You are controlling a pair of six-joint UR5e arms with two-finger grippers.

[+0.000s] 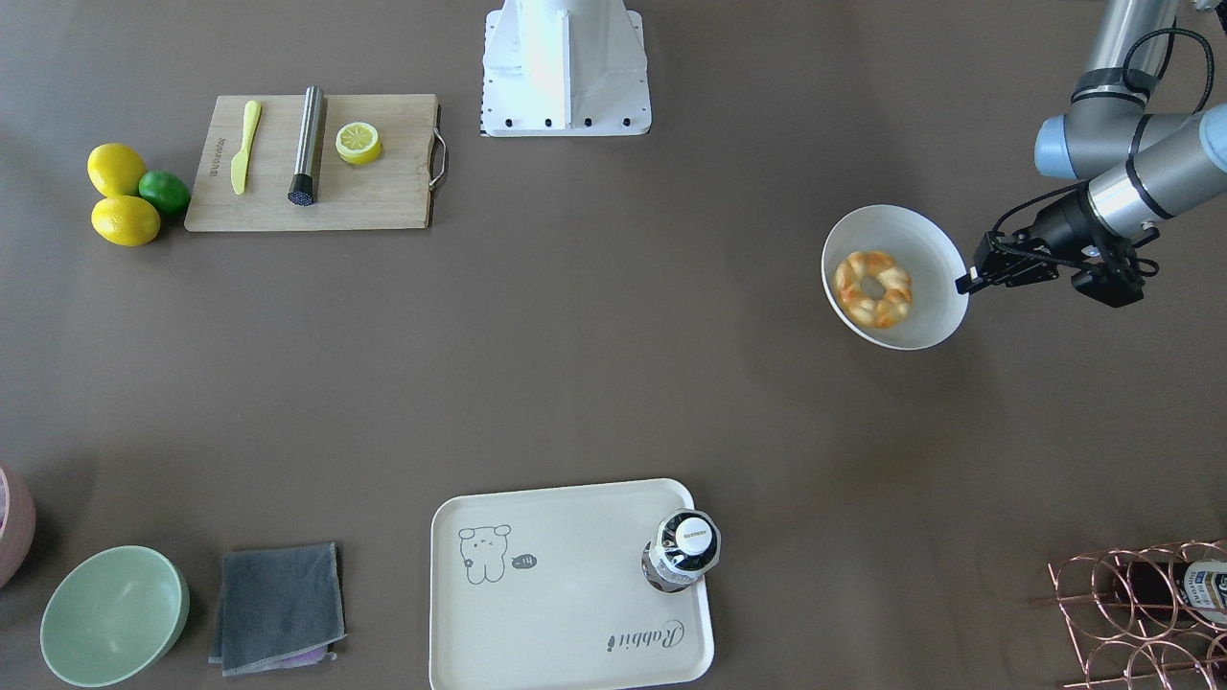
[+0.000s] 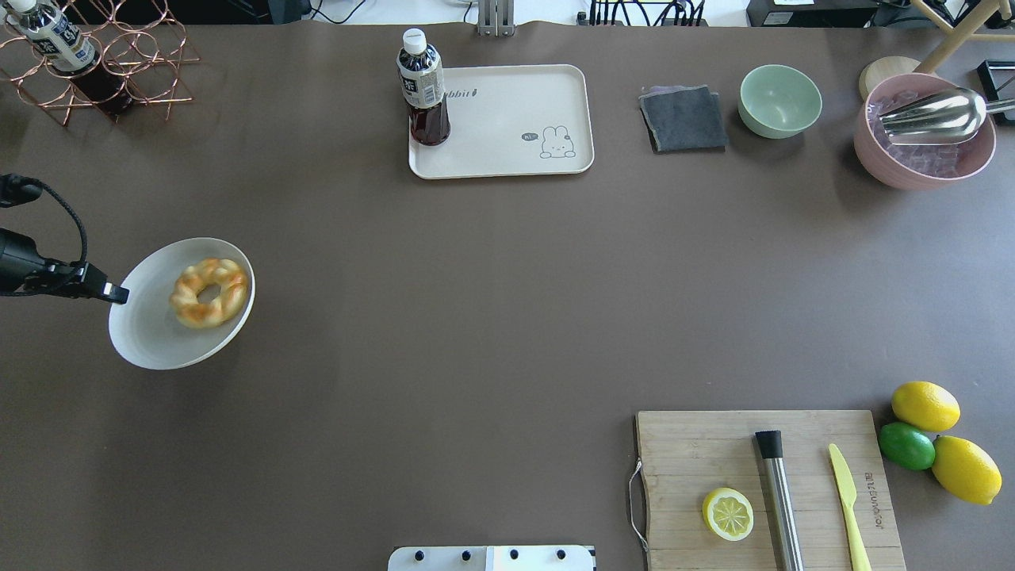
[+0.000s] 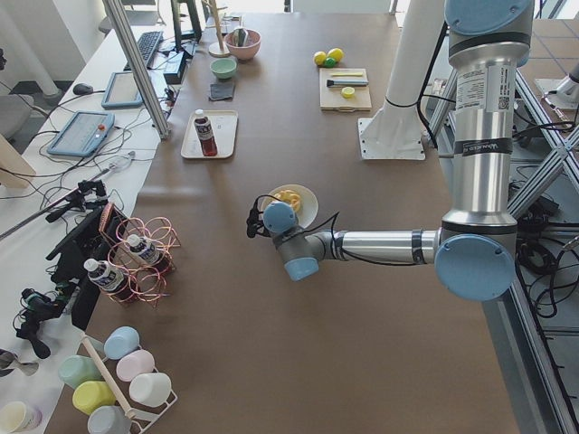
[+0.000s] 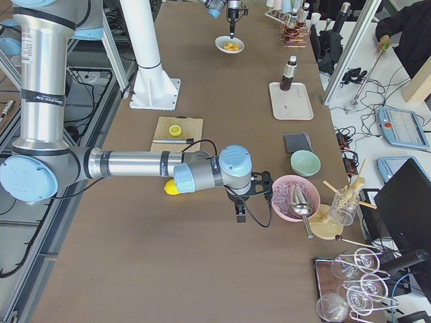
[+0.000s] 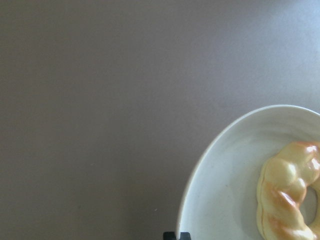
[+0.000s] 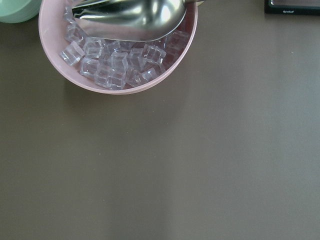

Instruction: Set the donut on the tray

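Brown table point(image 2: 476, 317) running wide, with the cream tray point(image 2: 507, 119) at the edge far from the robot, a dark bottle point(image 2: 424, 87) standing on its corner nearer the robot's left, the rest of its floor bare. Well apart from it, toward the table's left end, a white bowl point(image 2: 147, 337), seemingly raised and tilted, cradling the donut point(image 2: 208, 292). At the bowl's outer rim, the left gripper point(image 2: 119, 296) — fingers drawn together, apparently pinching that rim. Right gripper point(image 4: 238, 215) hanging near the pink ice bowl point(image 4: 294, 196); parted or closed, impossible to tell. For a clean step, probably best to carry the bowl level toward the tray, tip only over the bare half — away from the bottle — and pour slowly, to slide the donut rather than roll it.
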